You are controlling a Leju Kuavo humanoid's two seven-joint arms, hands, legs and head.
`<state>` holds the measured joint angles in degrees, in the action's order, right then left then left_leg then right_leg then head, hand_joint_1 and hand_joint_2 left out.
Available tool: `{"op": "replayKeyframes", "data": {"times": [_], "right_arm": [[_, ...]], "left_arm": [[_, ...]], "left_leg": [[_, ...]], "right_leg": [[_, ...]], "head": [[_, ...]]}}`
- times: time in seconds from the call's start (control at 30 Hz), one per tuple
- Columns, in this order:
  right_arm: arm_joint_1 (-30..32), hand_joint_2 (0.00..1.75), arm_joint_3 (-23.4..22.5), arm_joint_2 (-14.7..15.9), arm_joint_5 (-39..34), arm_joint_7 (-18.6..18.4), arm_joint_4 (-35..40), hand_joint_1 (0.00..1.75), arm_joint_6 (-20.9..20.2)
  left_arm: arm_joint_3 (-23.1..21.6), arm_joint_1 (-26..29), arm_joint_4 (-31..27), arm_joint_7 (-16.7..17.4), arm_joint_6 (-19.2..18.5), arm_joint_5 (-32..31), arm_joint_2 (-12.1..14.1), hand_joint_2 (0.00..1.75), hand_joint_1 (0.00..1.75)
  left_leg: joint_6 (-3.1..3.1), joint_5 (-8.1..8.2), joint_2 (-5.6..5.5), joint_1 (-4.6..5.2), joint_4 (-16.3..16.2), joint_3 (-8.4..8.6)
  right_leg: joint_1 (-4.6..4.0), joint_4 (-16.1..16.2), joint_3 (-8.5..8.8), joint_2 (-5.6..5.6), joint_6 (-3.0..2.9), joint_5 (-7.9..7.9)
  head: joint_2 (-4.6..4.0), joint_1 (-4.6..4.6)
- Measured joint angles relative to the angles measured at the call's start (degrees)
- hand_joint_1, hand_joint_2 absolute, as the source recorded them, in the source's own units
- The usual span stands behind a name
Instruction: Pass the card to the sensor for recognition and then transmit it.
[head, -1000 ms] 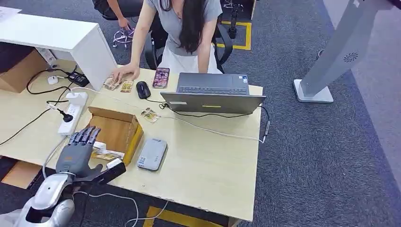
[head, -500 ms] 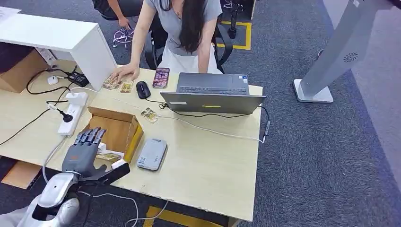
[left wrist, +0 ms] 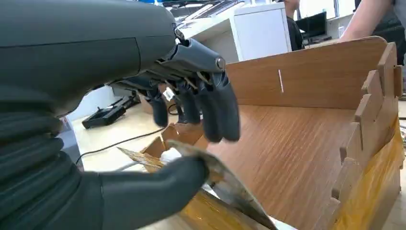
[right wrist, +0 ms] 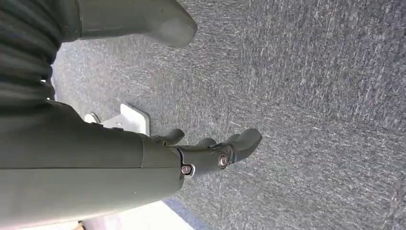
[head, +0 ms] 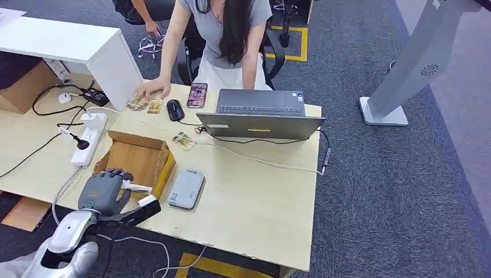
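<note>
My left hand (head: 103,188) is over the near end of the open wooden box (head: 142,156), fingers curled down. In the left wrist view the thumb lies under a tilted card (left wrist: 225,184) and the dark fingers (left wrist: 210,110) bend over it, inside the box (left wrist: 311,143). A white card edge (head: 136,187) sticks out beside the hand. The flat grey sensor (head: 186,189) lies on the table just right of the box. My right hand (right wrist: 206,153) hangs over grey carpet, holding nothing, fingers loosely bent.
A person sits at the far side with a hand (head: 151,88) on cards (head: 145,104). Another card (head: 184,141) lies by the laptop (head: 260,113). A phone (head: 197,94), mouse (head: 175,109), power strip (head: 90,136) and cables are near.
My left hand's fingers, stretched flat over the box before, have curled down onto the cards in its near end. The hand has shifted slightly to the right.
</note>
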<state>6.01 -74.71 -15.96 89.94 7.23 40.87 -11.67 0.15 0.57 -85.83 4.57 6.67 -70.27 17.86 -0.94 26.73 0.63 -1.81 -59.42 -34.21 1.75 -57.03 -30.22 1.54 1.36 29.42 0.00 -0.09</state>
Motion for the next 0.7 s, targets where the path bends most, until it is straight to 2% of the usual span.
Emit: {"op": "replayKeyframes", "data": {"times": [0.7], "right_arm": [[0.00, 1.75, 0.00, 0.00, 0.00, -0.09, 0.00, 0.00, 0.09]], "left_arm": [[-0.09, -0.05, 0.00, 0.00, -0.11, 0.66, 0.00, 1.75, 1.75]], "left_leg": [[0.00, 0.00, 0.01, 0.00, 0.00, 0.00]], "right_leg": [[0.00, 0.00, 0.00, -0.01, 0.00, 0.00]], "head": [[0.00, 0.00]]}}
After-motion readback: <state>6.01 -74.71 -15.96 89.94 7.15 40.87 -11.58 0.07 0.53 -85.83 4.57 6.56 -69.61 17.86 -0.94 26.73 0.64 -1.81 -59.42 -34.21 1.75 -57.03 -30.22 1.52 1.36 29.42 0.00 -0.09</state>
